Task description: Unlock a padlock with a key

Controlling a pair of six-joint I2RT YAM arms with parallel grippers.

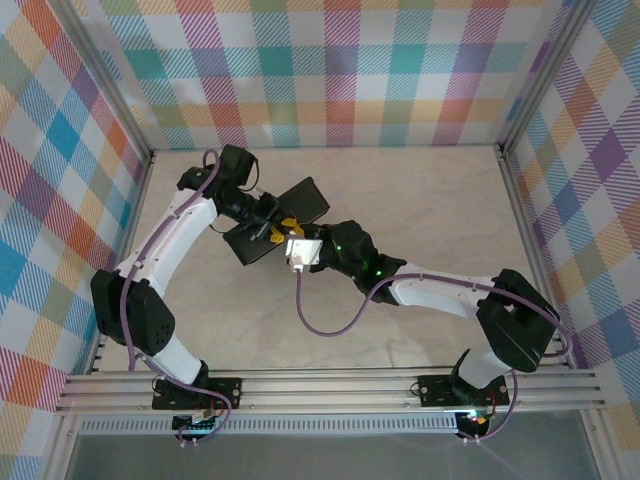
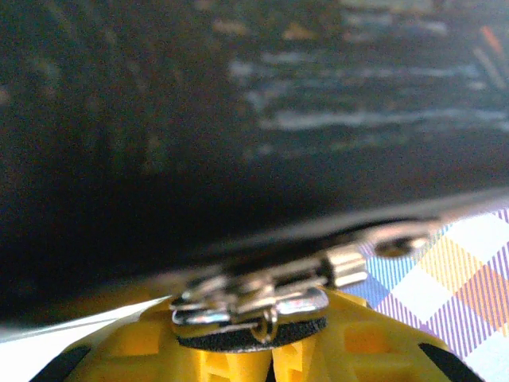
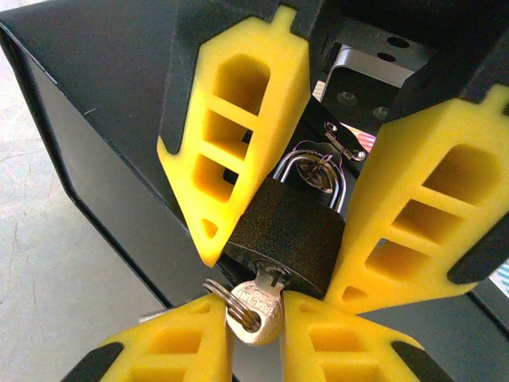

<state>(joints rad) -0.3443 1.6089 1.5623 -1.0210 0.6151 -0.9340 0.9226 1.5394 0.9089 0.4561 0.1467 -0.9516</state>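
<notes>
A black padlock with a silver shackle hangs on the hasp of a black box. The left gripper's yellow fingers press on both sides of the lock's body. A small silver key on a ring is pushed into the keyhole at the bottom. My right gripper is closing on the key's head. In the left wrist view my left gripper holds the padlock under the box. From above, the left gripper and the right gripper meet at the box.
The box sits at the middle left of the beige table. Plaid walls close in the back and both sides. A purple cable loops from the right wrist over the table in front.
</notes>
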